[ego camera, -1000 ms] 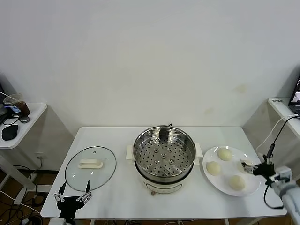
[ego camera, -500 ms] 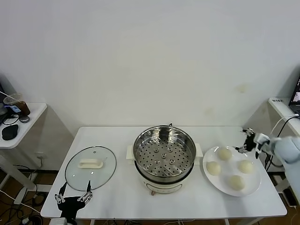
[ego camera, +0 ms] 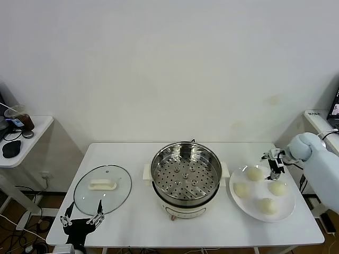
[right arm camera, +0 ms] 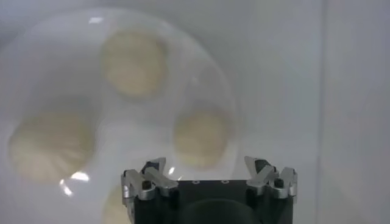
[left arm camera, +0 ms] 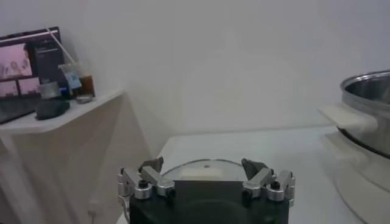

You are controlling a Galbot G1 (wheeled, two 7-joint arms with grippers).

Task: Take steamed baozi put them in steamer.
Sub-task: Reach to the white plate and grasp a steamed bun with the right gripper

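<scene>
The steel steamer (ego camera: 185,177) stands mid-table on its cream base, its perforated basket bare. Four cream-white baozi lie on a white plate (ego camera: 257,197) to its right: one at the back (ego camera: 254,173), one on the left (ego camera: 241,189), one on the right (ego camera: 277,187) and one at the front (ego camera: 268,206). My right gripper (ego camera: 274,160) hovers open and empty over the plate's back edge, between the back and right buns. Its wrist view shows the gripper (right arm camera: 209,167) above the buns, one bun (right arm camera: 202,137) just ahead of the fingertips. My left gripper (ego camera: 82,219) is parked open at the table's front left.
The round glass lid (ego camera: 102,189) with a cream handle lies flat left of the steamer; it also shows in the left wrist view (left arm camera: 201,165) beyond the left gripper (left arm camera: 205,172). A side shelf (ego camera: 24,137) with a cup stands at far left. A cable hangs at right.
My right arm has swung from the plate's front right round to its back edge and leftward over the buns. The bun it hid before now shows. The left arm has risen slightly.
</scene>
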